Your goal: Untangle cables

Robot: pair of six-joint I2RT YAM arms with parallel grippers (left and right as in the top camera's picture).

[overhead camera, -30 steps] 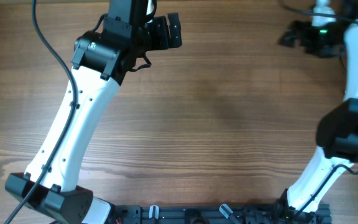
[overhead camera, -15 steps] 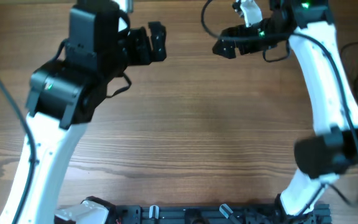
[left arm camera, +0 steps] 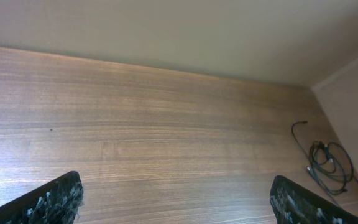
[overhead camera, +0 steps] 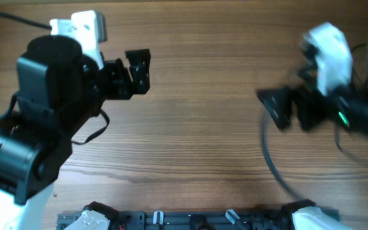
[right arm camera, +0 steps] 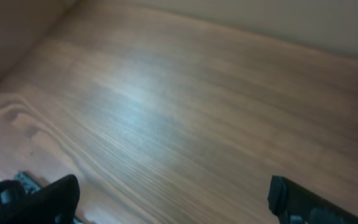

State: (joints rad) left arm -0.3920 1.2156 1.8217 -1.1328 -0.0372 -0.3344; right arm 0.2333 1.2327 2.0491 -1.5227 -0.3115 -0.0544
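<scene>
The cables [left arm camera: 328,163] lie in a small loose bundle on the counter [overhead camera: 197,128], close to where it meets the wall. One free end reaches away from the heap. Only the left wrist view shows them, far off in its right corner, and nothing touches them.

The left tool [overhead camera: 139,70] is released. Its two fingers [left arm camera: 51,199] stand wide apart at the lower corners of its own view, with bare wood between them, and it hangs well apart from the bundle. The right tool [overhead camera: 273,108] is released and empty too, with only wood grain between its fingers [right arm camera: 45,199]. I judge that both are rising and drawing back open, away from the counter.

Much is hard to read. In the overhead view the right arm is blurred, and the cables cannot be picked out there. A dark curved line below the right tool is perhaps the arm's own wire, not a cord of the task. How many cords are in the bundle, and how they cross, is too small to tell.
</scene>
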